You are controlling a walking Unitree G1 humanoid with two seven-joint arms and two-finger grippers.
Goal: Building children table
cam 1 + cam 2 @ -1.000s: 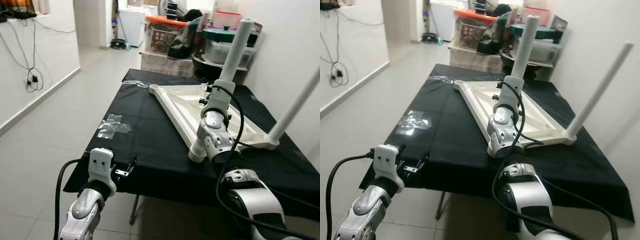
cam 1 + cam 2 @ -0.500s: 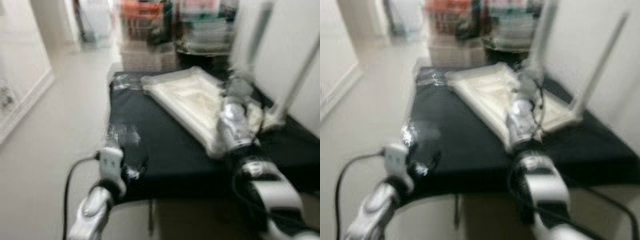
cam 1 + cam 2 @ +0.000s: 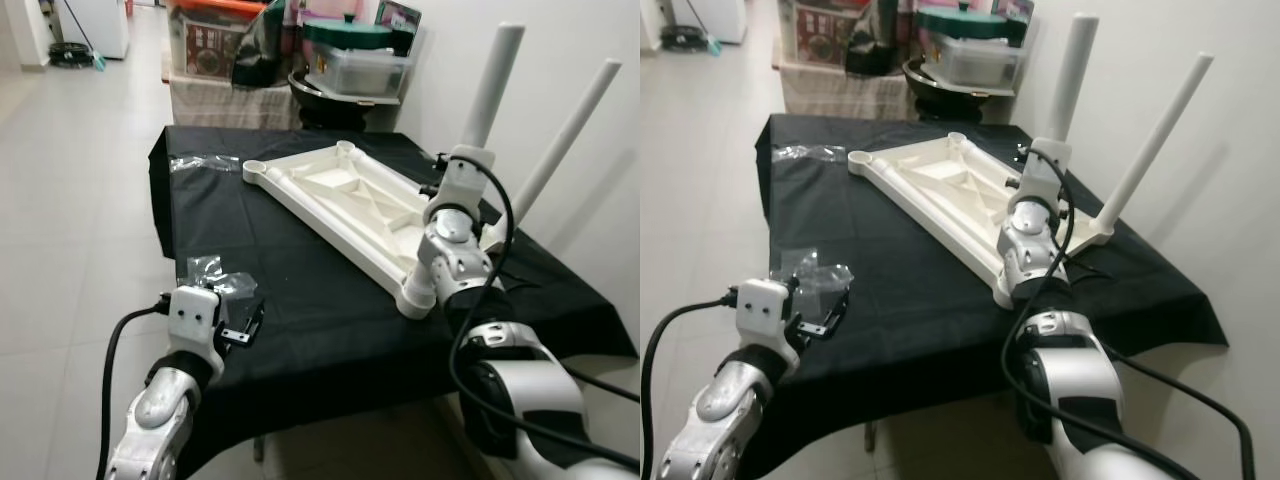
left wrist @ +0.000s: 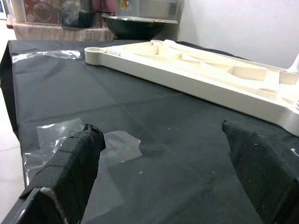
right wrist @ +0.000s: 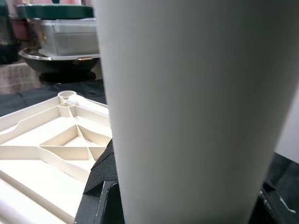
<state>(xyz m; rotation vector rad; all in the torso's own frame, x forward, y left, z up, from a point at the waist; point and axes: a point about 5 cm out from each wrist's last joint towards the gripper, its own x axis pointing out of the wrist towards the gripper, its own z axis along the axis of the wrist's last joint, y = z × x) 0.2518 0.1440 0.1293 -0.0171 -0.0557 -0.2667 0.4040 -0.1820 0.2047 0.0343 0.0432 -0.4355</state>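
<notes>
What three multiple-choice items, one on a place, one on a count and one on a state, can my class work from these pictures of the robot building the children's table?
1. Where does the upturned white tabletop lie?
A. on the black cloth over the table
B. on the tiled floor
C. on the storage boxes

2. How many white legs stand upright at the tabletop?
A. none
B. two
C. four

3. How are the fingers of the left gripper?
A. shut on a screw
B. shut on a plastic bag
C. open, holding nothing

Answers:
1. A: the tabletop rests underside up on the black cloth.
2. B: one white leg rises by the right gripper and another leg stands at the next corner.
3. C: the left wrist view shows both pads wide apart with only cloth and a clear wrapper between them.
</notes>
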